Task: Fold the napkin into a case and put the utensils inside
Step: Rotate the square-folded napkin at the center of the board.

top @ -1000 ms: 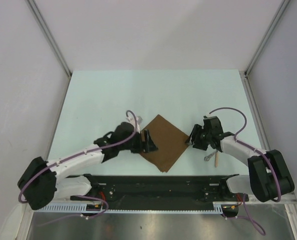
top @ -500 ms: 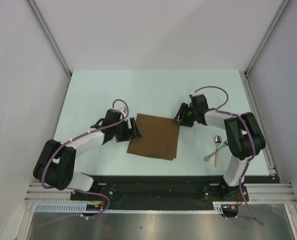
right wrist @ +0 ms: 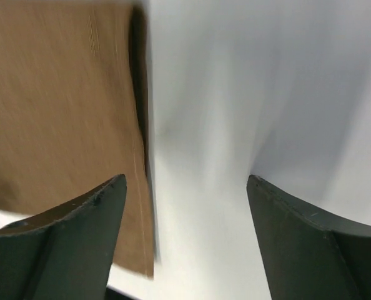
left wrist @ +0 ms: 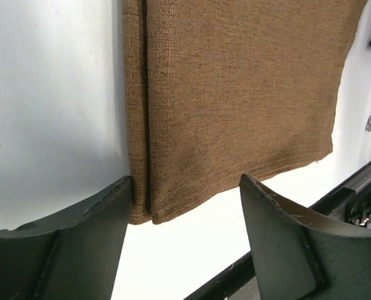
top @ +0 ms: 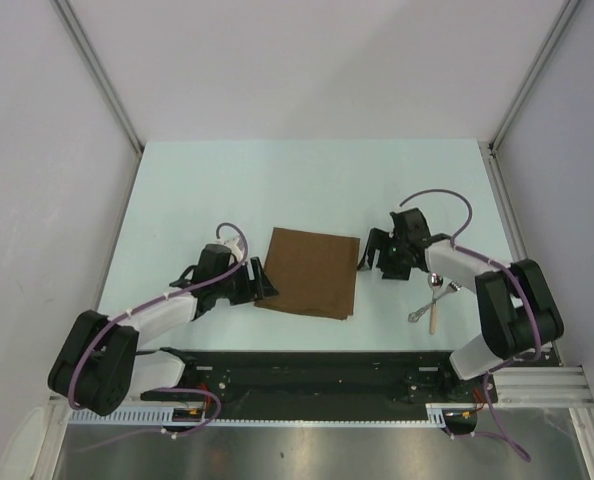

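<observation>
Both hands are spread and hold nothing: the left hand [top: 262, 282] sits at centre-left of the overhead view, the right hand [top: 369, 258] at centre-right. Beneath them is a pale mint worktop [top: 307, 185], boxed in by plain grey walls [top: 307, 60]. The folded napkin [top: 309, 272] lies flat between the 2 hands, with its left edge just at the left hand. The utensils [top: 434, 302] lie to the lower right of the right hand.
</observation>
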Robot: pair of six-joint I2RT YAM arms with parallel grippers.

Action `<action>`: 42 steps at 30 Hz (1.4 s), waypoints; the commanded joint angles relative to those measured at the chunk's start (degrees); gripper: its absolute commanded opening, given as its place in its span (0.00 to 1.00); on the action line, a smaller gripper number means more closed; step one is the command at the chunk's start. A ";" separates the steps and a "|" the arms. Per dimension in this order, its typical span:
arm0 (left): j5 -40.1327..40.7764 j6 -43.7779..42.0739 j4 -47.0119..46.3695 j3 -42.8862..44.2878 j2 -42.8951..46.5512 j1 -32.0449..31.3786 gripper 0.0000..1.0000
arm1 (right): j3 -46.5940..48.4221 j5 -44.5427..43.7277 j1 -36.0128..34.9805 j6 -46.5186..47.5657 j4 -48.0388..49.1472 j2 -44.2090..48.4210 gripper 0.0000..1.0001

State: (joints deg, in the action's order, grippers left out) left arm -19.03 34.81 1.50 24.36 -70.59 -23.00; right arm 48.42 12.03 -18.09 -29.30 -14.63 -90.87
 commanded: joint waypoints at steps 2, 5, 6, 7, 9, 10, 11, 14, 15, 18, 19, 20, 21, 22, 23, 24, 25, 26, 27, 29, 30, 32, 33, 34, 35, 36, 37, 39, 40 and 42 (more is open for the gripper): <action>-0.58 1.32 -0.35 -5.46 1.06 0.15 0.69 | -8.86 1.67 -5.02 -2.86 -1.46 10.17 0.78; 1.00 0.61 -0.36 -5.73 0.80 0.33 0.61 | -13.26 3.34 -6.34 -5.23 0.04 14.84 0.77; 1.01 0.35 -0.09 -5.38 0.71 0.33 0.58 | -13.96 3.78 -7.13 -5.94 0.39 15.80 0.76; 1.36 0.09 0.00 -5.29 0.63 0.33 0.51 | -14.58 4.22 -7.40 -6.38 0.57 16.86 0.75; 1.36 0.26 -0.61 -5.64 0.71 0.33 0.43 | -15.73 5.28 -8.36 -7.44 0.92 17.57 0.74; 1.10 0.44 -0.97 -5.90 0.80 0.24 0.36 | -15.90 5.37 -8.72 -7.70 0.92 18.09 0.74; 0.05 0.70 -1.23 -6.16 0.63 0.33 0.33 | -16.51 5.20 -8.98 -8.05 0.66 18.36 0.73; -3.80 2.36 -5.26 -8.35 0.36 0.15 0.18 | -18.27 5.02 -9.42 -8.84 0.83 19.32 0.73; -4.96 3.24 -8.23 -10.28 0.54 -0.02 0.13 | -18.54 5.11 -9.51 -8.93 0.83 19.41 0.72; -5.67 7.63 -12.12 -13.89 2.64 -2.56 0.02 | -19.24 5.37 -9.51 -8.76 0.57 19.42 0.71; -5.24 9.30 -12.31 -14.42 3.34 -4.57 0.00 | -19.33 5.37 -9.51 -8.76 0.31 19.50 0.71; -4.80 10.18 -12.39 -14.95 3.96 -5.64 0.00 | -19.42 5.46 -9.51 -8.84 0.22 19.59 0.71; -3.83 12.28 -12.74 -16.09 6.05 -6.60 0.00 | -19.68 5.54 -9.51 -8.85 0.31 19.76 0.70; -3.56 13.09 -13.10 -16.79 6.95 -7.75 0.00 | -19.94 5.89 -9.51 -8.93 0.39 20.03 0.70; -3.30 13.70 -12.92 -17.76 8.17 -7.93 0.00 | -20.03 5.90 -9.42 -8.93 0.57 20.29 0.69; -2.25 14.23 -12.49 -18.12 10.36 -7.93 0.00 | -20.04 5.29 -9.51 -8.67 0.57 20.38 0.68; -1.63 14.32 -11.79 -18.38 11.60 -7.93 0.00 | -19.95 4.93 -9.42 -8.50 0.57 20.29 0.68; -1.19 14.24 -10.21 -18.47 12.66 -7.93 0.00 | -19.86 4.84 -9.16 -8.32 0.48 20.12 0.65; -0.58 14.24 -9.68 -18.47 14.32 -7.93 0.00 | -19.34 5.28 -8.90 -8.14 0.31 19.94 0.63; -0.49 14.15 -8.71 -18.47 15.30 -7.93 0.00 | -18.89 5.20 -8.63 -7.79 -0.39 19.77 0.58; -0.31 14.06 -8.44 -18.38 15.22 -7.85 0.00 | -18.72 5.19 -8.72 -7.70 -0.40 19.94 0.56; -0.48 14.23 -8.88 -18.38 14.61 -7.93 0.00 | -18.89 5.81 -8.72 -7.97 -0.22 19.86 0.49; -0.83 14.32 -9.32 -18.47 13.64 -7.93 0.00 | -19.07 6.85 -8.81 -8.23 0.21 19.94 0.48; -1.10 14.50 -10.45 -18.47 13.02 -7.93 0.00 | -19.59 7.30 -8.89 -8.58 0.65 19.94 0.47; -1.36 14.76 -10.90 -18.47 12.67 -7.93 0.00 | -19.86 7.74 -9.42 -9.36 0.92 20.03 0.47; -1.54 14.94 -11.25 -18.56 12.32 -7.93 0.00 | -20.12 8.09 -9.60 -9.72 1.27 20.29 0.47; -1.71 15.03 -11.95 -18.65 11.97 -7.93 0.00 | -20.99 8.27 -9.86 -10.07 1.62 20.47 0.46; -1.45 15.03 -11.87 -18.65 11.96 -7.93 0.00 | -21.96 8.62 -9.95 -10.69 2.41 20.99 0.44; -1.37 15.03 -11.69 -18.65 12.05 -7.93 0.00 | -22.49 8.54 -9.95 -10.78 2.42 21.69 0.41; -1.28 14.94 -11.34 -18.65 12.31 -7.93 0.00 | -22.76 8.36 -9.86 -10.87 2.33 22.22 0.38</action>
State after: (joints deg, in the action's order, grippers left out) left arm -21.04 49.56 -10.68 6.44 -57.98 -30.61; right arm 26.63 19.66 -27.68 -39.03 -13.45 -70.91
